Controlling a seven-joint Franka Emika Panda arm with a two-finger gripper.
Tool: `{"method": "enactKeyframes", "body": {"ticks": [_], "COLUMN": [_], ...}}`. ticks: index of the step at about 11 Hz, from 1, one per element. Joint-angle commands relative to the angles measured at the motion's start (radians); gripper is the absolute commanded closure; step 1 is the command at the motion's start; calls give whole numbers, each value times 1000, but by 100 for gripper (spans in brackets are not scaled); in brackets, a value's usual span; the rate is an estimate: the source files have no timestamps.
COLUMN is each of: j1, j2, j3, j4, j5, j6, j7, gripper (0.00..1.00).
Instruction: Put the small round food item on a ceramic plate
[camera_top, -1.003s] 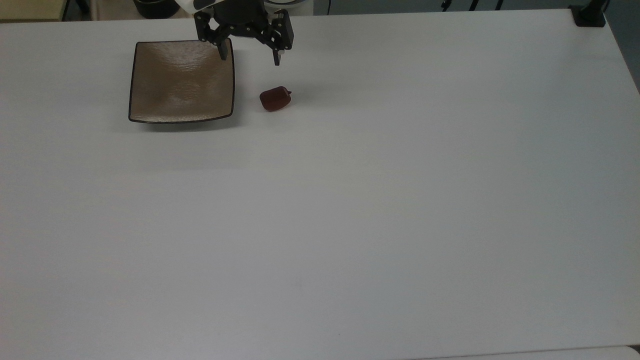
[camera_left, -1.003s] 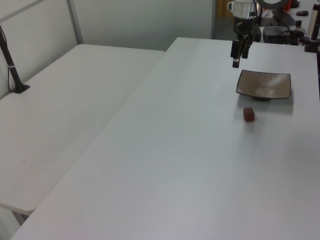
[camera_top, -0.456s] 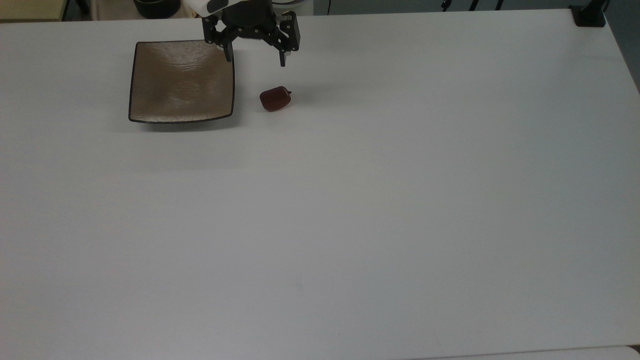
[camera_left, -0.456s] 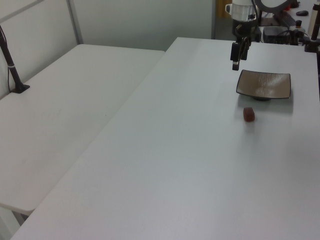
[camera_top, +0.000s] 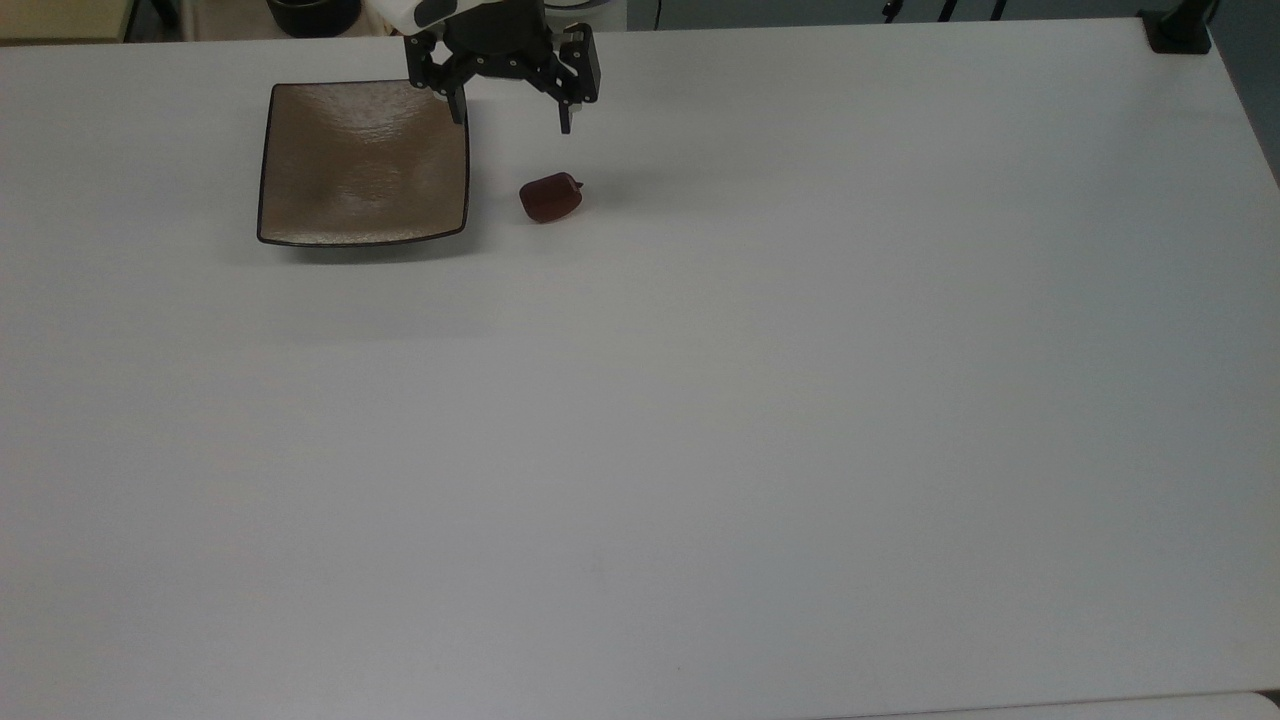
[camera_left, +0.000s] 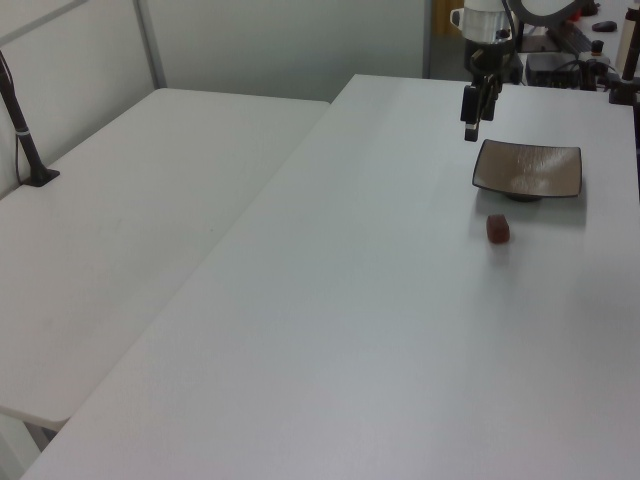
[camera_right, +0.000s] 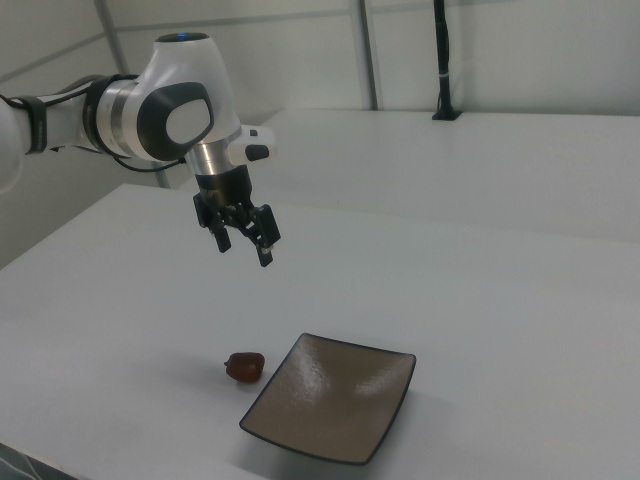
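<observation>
The white surface (camera_top: 760, 400) carries little: a black post (camera_left: 22, 125) stands clamped on a neighbouring table at the left view's left, and dark equipment (camera_left: 560, 60) sits beyond the far edge. Nothing lies between the small round food item (camera_top: 549, 197) and the ceramic plate (camera_top: 300, 200). The plate (square, glossy tan, dark-rimmed) holds nothing. The food item rests on the surface just beside the plate, at the top view's right of it. The pincer (camera_right: 244, 243) hangs above the surface with its fingers spread wide, holding nothing, apart from both.
</observation>
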Motion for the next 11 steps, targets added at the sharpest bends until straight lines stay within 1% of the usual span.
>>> {"method": "enactKeyframes", "body": {"ticks": [1,8,11], "j1": [5,3,5], "j2": [-4,10,13], "j3": [3,5,11], "j4": [-10,-13,-33], "j5": [-14,1,1], "j6": [19,23,94], "j7": [2,8,86], "gripper": [0,0,0]}}
